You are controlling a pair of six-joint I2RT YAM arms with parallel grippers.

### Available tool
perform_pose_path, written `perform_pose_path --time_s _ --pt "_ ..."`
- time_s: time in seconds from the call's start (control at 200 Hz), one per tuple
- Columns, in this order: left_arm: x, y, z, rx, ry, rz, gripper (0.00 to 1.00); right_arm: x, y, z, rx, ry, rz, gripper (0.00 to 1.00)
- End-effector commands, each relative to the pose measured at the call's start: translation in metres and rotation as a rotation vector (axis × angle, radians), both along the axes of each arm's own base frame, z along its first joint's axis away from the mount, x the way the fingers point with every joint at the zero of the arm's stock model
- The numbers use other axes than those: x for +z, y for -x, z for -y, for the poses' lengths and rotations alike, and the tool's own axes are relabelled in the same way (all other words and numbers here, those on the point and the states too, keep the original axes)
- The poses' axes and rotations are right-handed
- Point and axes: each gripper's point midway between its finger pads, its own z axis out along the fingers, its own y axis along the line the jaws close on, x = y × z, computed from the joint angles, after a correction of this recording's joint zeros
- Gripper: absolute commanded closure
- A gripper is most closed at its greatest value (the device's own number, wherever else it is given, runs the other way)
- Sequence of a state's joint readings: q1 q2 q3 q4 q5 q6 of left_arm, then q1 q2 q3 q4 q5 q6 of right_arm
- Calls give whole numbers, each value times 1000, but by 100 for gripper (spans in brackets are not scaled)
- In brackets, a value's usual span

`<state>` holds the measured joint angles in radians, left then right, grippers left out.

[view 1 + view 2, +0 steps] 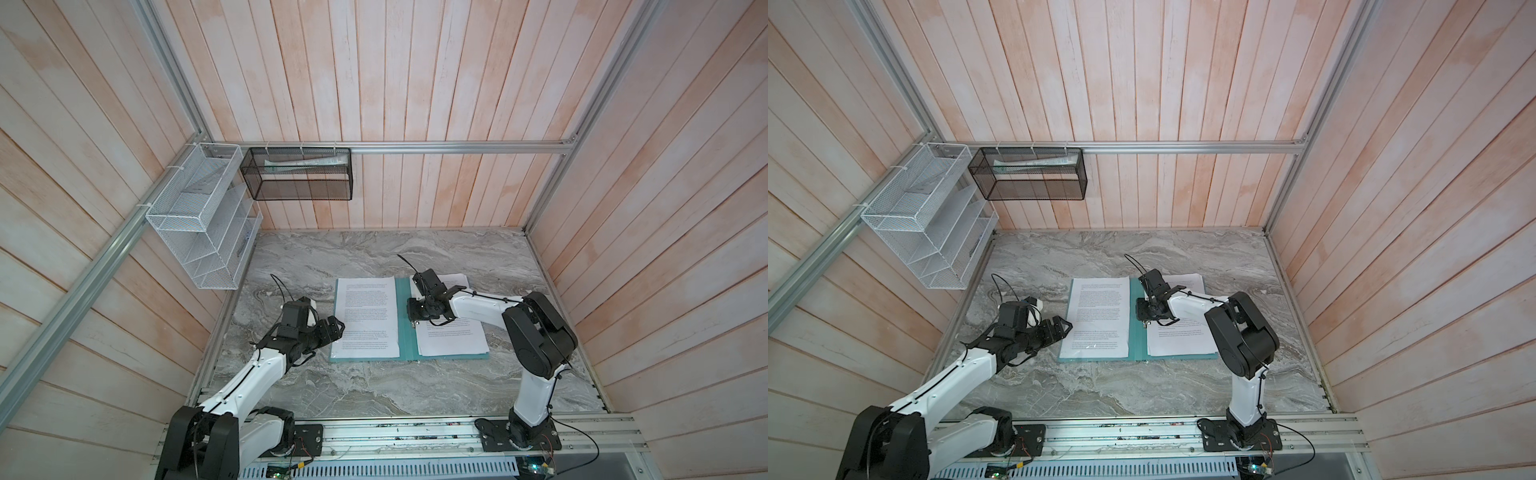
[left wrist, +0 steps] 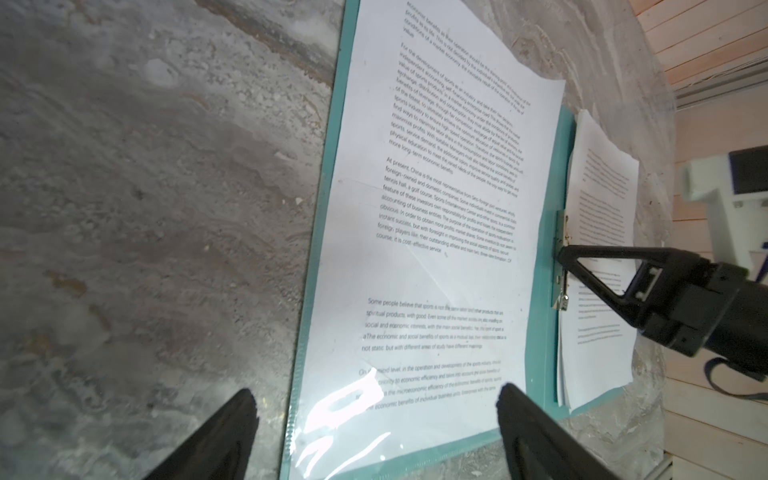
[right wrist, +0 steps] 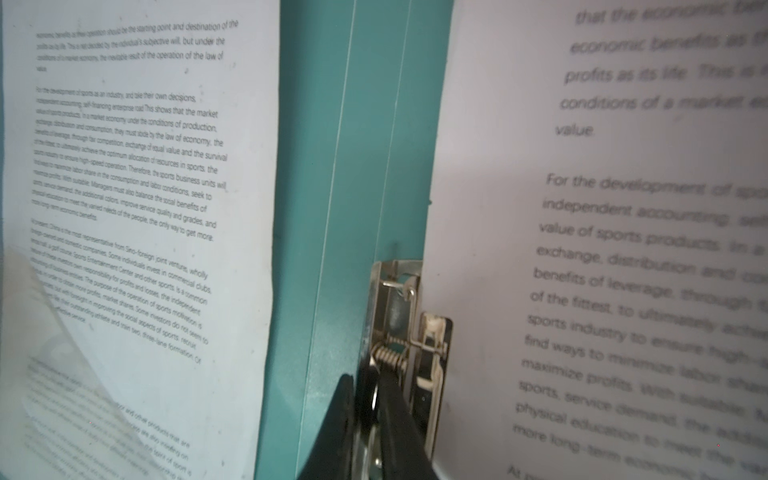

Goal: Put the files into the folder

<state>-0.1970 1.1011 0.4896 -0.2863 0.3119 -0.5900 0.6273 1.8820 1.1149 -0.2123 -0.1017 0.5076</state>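
The teal folder [image 1: 403,299] [image 1: 1137,332] lies open on the marble table. One of the files [image 1: 365,316] [image 2: 436,249] lies on its left half under a glossy clear sleeve. A stack of files [image 1: 451,336] [image 3: 623,249] rests on its right half. My right gripper [image 1: 414,321] [image 1: 1145,322] [image 3: 368,376] points down at the spine, shut on the lever of the metal clip [image 3: 399,316] [image 2: 561,232]. My left gripper [image 1: 336,327] [image 1: 1064,328] [image 2: 376,392] hovers open at the folder's left edge, holding nothing.
A white wire rack [image 1: 199,216] hangs on the left wall. A black mesh basket [image 1: 297,174] with rolled papers hangs on the back rail. Wooden walls close in three sides of the marble table [image 1: 374,386].
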Motion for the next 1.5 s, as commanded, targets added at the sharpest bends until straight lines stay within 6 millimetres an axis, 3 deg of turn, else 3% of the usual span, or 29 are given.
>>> perform_pose_path --time_s 0.0,0.315,0.655,0.84,1.19,1.491 --pt "-17 19 -5 21 -8 -92 8 -41 29 20 26 88 -136 86" --pt "-32 26 6 -10 40 -139 8 -41 27 18 25 67 -143 86" --pt "-43 38 34 -110 216 -141 11 -44 31 11 29 8 -175 86" --pt "-29 38 45 -140 338 -83 13 -47 36 6 32 -34 -206 86" --pt "31 25 49 -163 536 157 15 -52 44 -4 40 -99 -244 87" --pt "46 25 49 -156 586 234 16 -57 48 -11 38 -121 -268 87"
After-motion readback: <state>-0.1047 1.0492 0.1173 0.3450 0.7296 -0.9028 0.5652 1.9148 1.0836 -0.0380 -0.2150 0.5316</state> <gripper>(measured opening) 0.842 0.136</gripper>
